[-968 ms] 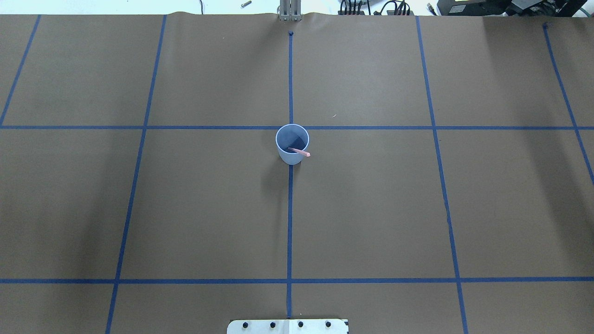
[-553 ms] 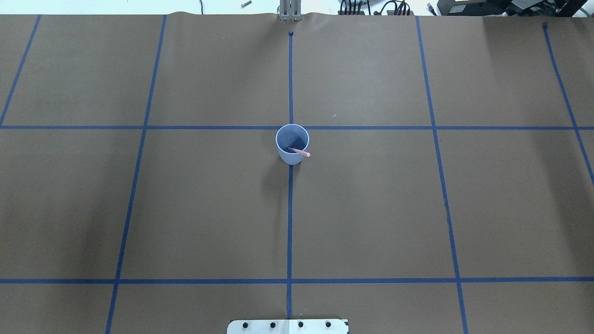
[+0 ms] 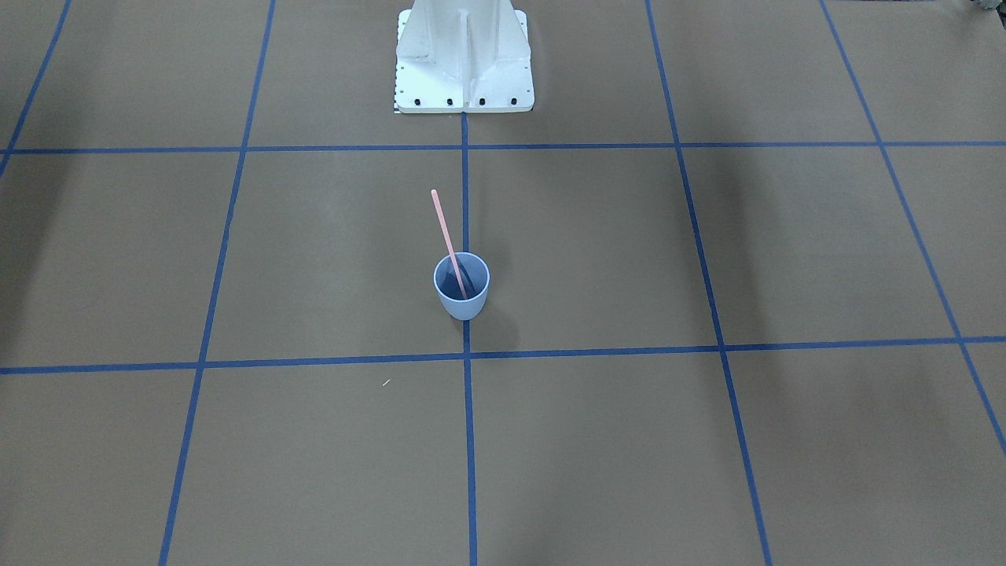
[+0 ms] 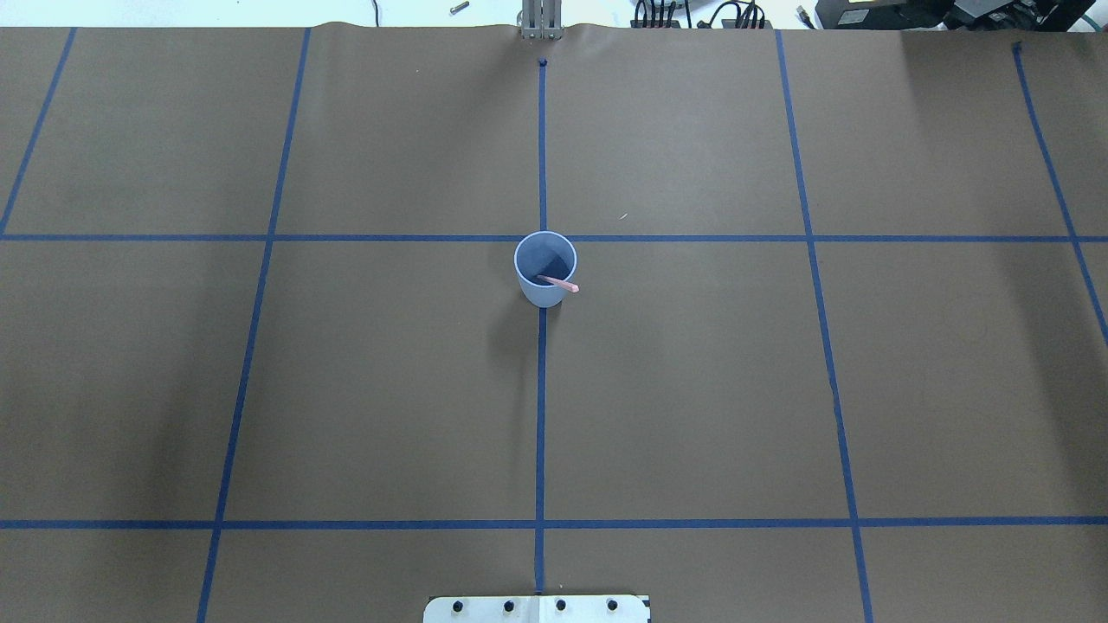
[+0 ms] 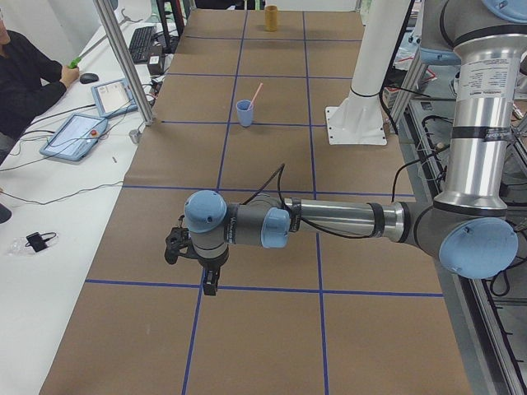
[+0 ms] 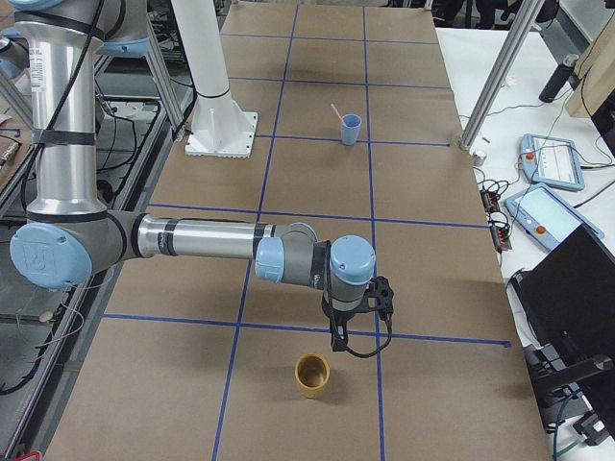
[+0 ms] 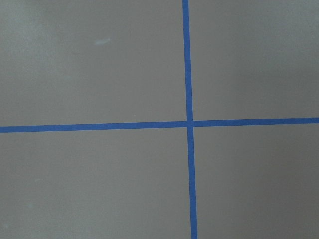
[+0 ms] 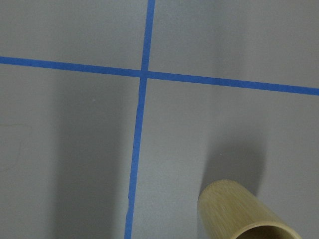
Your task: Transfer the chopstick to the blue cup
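Overhead exterior: chopstick (image 4: 559, 283) stays leaning in blue cup (image 4: 544, 296); cannot tell aperture of left end effector (image 5: 209, 285) or right end effector (image 6: 337, 342).

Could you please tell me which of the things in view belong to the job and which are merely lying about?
Part of the job:
chopstick, leaning tilted inside the cup
blue cup, upright on the table

Just lying about:
tan wooden cup
tablets on the side bench

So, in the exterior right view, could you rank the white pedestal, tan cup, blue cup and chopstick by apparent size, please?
Largest to smallest:
white pedestal
tan cup, helped by being nearer the camera
blue cup
chopstick, only its upper part showing above the cup
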Controlling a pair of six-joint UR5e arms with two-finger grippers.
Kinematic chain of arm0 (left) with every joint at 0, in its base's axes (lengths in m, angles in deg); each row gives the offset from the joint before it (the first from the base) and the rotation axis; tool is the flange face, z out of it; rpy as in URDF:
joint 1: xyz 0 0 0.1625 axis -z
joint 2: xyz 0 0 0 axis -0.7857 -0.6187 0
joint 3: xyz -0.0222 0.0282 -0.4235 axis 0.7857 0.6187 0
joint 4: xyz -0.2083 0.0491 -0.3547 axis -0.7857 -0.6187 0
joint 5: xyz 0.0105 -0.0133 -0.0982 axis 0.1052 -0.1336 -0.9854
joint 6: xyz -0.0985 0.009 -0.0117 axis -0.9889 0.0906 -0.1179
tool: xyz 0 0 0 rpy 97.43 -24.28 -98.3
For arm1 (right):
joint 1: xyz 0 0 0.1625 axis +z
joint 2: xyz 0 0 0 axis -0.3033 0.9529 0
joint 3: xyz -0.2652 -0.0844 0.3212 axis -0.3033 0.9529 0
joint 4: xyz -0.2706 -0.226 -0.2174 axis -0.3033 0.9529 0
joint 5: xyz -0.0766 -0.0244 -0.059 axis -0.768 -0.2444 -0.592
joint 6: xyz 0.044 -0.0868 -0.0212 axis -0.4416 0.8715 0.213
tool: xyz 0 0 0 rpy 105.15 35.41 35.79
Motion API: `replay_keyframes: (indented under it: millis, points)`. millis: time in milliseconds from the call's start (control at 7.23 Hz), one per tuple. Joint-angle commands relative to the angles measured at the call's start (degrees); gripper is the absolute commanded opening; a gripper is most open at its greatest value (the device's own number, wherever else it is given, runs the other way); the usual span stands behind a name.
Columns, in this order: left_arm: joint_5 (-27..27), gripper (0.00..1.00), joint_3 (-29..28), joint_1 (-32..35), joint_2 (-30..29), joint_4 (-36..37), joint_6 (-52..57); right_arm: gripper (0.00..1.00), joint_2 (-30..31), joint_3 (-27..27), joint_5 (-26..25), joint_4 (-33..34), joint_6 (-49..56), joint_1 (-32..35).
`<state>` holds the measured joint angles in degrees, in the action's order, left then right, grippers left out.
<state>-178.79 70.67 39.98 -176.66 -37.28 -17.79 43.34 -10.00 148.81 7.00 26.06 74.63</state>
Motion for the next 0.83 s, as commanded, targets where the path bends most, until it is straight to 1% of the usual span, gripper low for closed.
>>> replay_keyframes:
  millis: [0,691]
  points:
    - [0.01,0.99,0.05,0.00,0.28,-0.06,-0.01,1.00,-0.23,0.11,0.02,0.03,0.03,0.00]
    - [0.01,0.99,-0.12,0.09,0.46,0.02,0.25,1.00,-0.23,-0.60,0.20,0.21,0.03,0.00]
